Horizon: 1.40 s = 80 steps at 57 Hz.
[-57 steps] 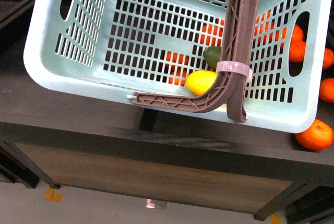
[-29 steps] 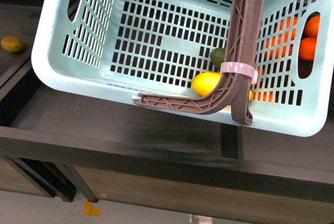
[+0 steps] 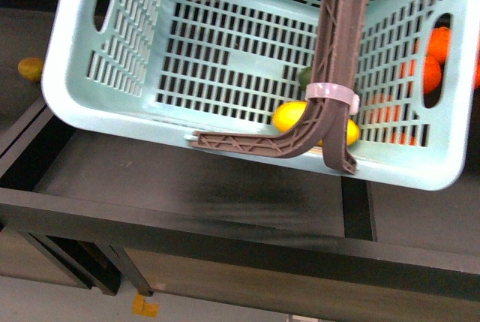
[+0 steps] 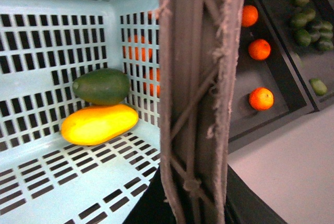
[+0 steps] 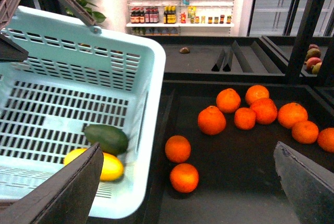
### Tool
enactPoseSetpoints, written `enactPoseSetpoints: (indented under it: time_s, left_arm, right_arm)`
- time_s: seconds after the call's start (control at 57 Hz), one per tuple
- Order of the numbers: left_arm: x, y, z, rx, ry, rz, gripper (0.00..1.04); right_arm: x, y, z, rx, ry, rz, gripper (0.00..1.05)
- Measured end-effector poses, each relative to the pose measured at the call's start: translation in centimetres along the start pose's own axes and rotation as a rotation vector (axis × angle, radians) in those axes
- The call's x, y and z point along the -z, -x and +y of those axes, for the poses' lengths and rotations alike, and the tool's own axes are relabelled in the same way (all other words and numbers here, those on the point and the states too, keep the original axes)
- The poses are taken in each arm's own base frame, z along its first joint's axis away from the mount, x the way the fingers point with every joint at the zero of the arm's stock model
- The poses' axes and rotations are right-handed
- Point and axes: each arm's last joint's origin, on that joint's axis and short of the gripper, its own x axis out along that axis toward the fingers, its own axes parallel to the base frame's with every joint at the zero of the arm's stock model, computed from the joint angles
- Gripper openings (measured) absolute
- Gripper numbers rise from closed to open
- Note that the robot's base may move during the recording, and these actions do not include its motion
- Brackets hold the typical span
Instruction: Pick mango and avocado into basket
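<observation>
No readable writing is seen on the basket, the fruit or the table; shelf labels far back in the right wrist view are too small to read.

One mango and one avocado are seen lying on the lattice floor of the basket, in a corner, touching side by side. In the left wrist view both long axes are seen running roughly parallel, toward the slotted side wall they lie against. In the front view the mango is partly hidden by the brown handle, and only a sliver of the avocado is seen behind it. One white tie is seen wrapped round the handle.

Oranges are seen outside the basket on the dark table: ten are counted in the right wrist view, three in the left wrist view. One yellowish-brown fruit is seen at the far left.

The right fingers are seen spread wide apart, with nothing between them. The left gripper holds the handle.
</observation>
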Motion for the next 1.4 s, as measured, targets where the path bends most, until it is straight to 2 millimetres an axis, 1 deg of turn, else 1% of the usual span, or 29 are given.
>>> enactPoseSetpoints:
  time_s: [0.175,0.561,0.614,0.684,0.754,0.789,0.859,0.876,0.929,0.947,1.034,1.069,1.087,1.104,1.139,1.245,1.28,1.332,1.402]
  left_arm:
    - [0.2,-0.1,-0.6,0.035,-0.005,0.014,0.08]
    - [0.0,0.0,-0.1,-0.006,-0.007,-0.001,0.08]
    - [-0.1,-0.2,0.3,0.061,-0.047,0.089,0.08]
    - [-0.7,-1.0,0.6,0.164,-0.162,0.149,0.08]
    - [-1.4,-2.2,1.1,0.176,-0.192,0.134,0.08]
    - [-1.8,-3.5,1.6,0.168,-0.184,0.116,0.08]
    - [-2.7,-5.9,2.5,0.134,-0.113,0.074,0.08]
    - [-2.7,-6.1,2.6,0.130,-0.106,0.071,0.08]
    - [-3.7,-7.8,3.3,0.086,-0.015,0.024,0.08]
    - [-3.9,-8.1,3.4,0.078,0.001,0.017,0.08]
    - [-5.8,-9.9,4.6,-0.002,0.138,-0.059,0.08]
    - [-6.7,-10.6,5.2,-0.043,0.185,-0.095,0.08]
    - [-7.6,-11.0,5.7,-0.077,0.231,-0.127,0.08]
    - [-7.7,-11.1,5.8,-0.082,0.243,-0.133,0.08]
    - [-8.8,-11.4,6.5,-0.123,0.289,-0.169,0.08]
    - [-11.4,-12.2,9.1,-0.234,0.465,-0.258,0.08]
    - [-11.8,-12.3,9.6,-0.257,0.477,-0.268,0.08]
    - [-12.1,-12.6,10.9,-0.294,0.549,-0.289,0.08]
    - [-11.7,-13.3,12.5,-0.347,0.629,-0.301,0.08]
  right_arm:
    - [0.0,0.0,0.0,0.000,0.000,0.000,0.97]
    - [0.0,0.0,0.0,0.000,0.000,0.000,0.97]
    - [0.0,0.0,0.0,0.000,0.000,0.000,0.97]
    - [0.0,0.0,0.0,0.000,0.000,0.000,0.97]
    - [0.0,0.0,0.0,0.000,0.000,0.000,0.97]
    - [0.0,0.0,0.0,0.000,0.000,0.000,0.97]
    - [0.0,0.0,0.0,0.000,0.000,0.000,0.97]
    - [0.0,0.0,0.0,0.000,0.000,0.000,0.97]
    - [0.0,0.0,0.0,0.000,0.000,0.000,0.97]
    - [0.0,0.0,0.0,0.000,0.000,0.000,0.97]
    - [0.0,0.0,0.0,0.001,0.000,0.000,0.97]
    - [0.0,0.0,0.0,0.001,0.000,0.000,0.97]
    - [0.0,0.0,0.0,0.001,0.000,0.000,0.97]
    - [0.0,0.0,0.0,0.001,0.000,0.000,0.97]
    - [0.0,0.0,0.0,0.001,0.000,0.000,0.97]
    - [0.0,0.0,0.0,0.001,0.000,0.000,0.97]
    - [0.0,0.0,0.0,0.001,0.000,0.000,0.97]
    - [0.0,0.0,0.0,0.001,0.000,0.000,0.97]
    - [0.0,0.0,0.0,0.001,0.000,0.000,0.97]
